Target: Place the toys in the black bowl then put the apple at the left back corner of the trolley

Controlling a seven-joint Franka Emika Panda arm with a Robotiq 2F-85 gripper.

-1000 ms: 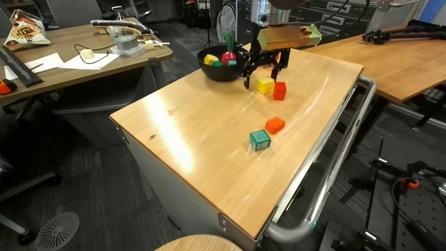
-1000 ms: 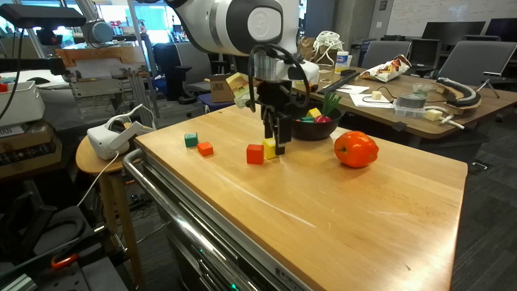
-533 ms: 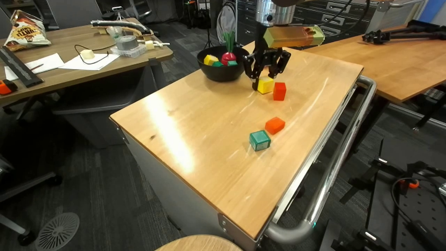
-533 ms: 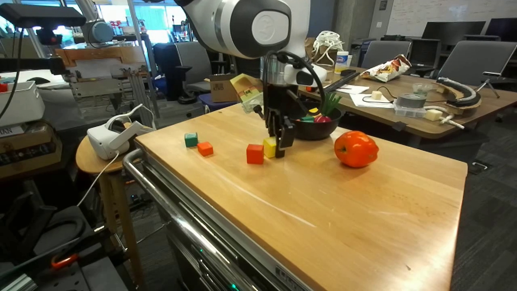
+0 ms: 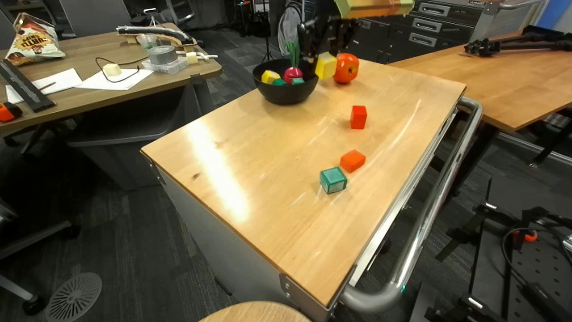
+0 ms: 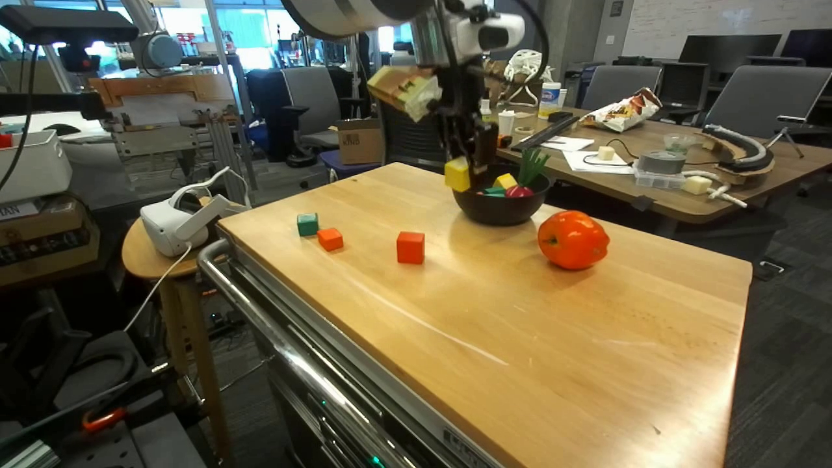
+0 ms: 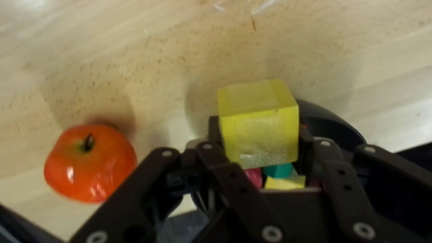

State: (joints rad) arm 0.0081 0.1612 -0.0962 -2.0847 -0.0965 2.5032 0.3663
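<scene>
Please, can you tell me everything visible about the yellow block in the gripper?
The yellow block is cube-like, with paler, shiny patches on two faces; its material is unclear. The gripper pinches two opposite sides, holding it above the trolley, near the black bowl. Whether block and bowl touch, I cannot tell.

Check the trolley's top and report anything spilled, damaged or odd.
Mainly a long, pale, curved streak on the trolley's wooden top, toward the metal rail. It stands out against the plain wood and is probably a scratch. I see no spill.
</scene>
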